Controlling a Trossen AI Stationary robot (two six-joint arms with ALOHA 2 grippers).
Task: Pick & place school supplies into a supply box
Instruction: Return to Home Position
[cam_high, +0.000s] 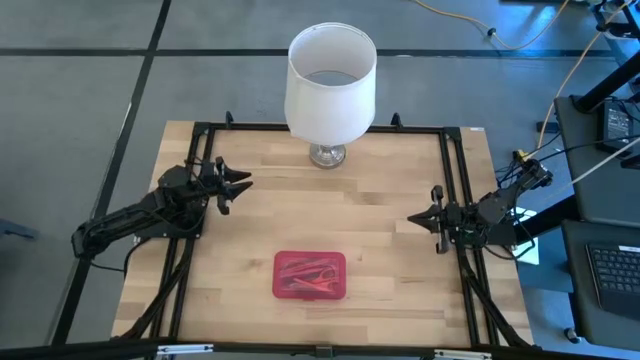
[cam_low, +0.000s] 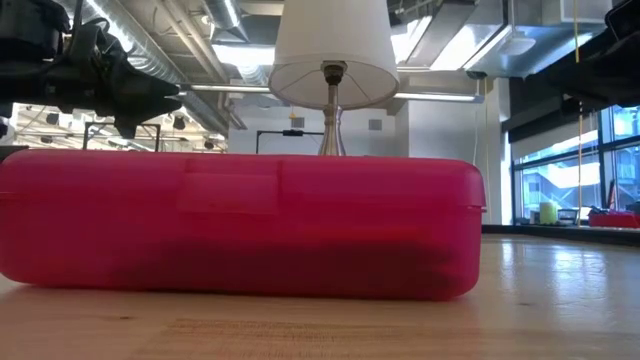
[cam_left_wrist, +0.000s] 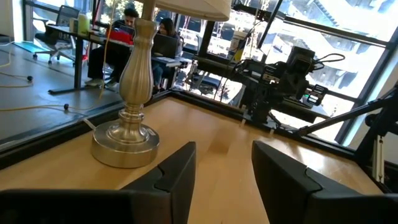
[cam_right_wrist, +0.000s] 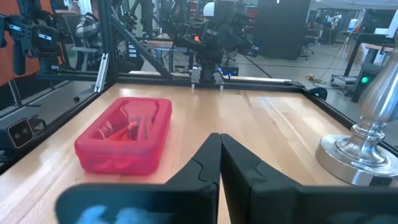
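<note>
Lid-shut box (cam_high: 310, 275) lies flat on worktop (cam_high: 400, 290), near its front edge. Inside the box, supplies (cam_high: 303, 279) show as dim shapes through the lid; cannot tell them apart. Beyond and left of box: left claw (cam_high: 243, 184), well apart from it, fingers (cam_left_wrist: 177, 168) spread, nothing between. Right of box: right claw (cam_high: 413, 218), also well apart, fingers pressed together, empty. Beyond box, at far edge: lamp (cam_high: 330, 85), upright.

No readable text, label, brand, number or sign in any view. Checked box (cam_high: 310, 275), lamp (cam_high: 330, 85) and table (cam_high: 400, 270): nothing legible.
</note>
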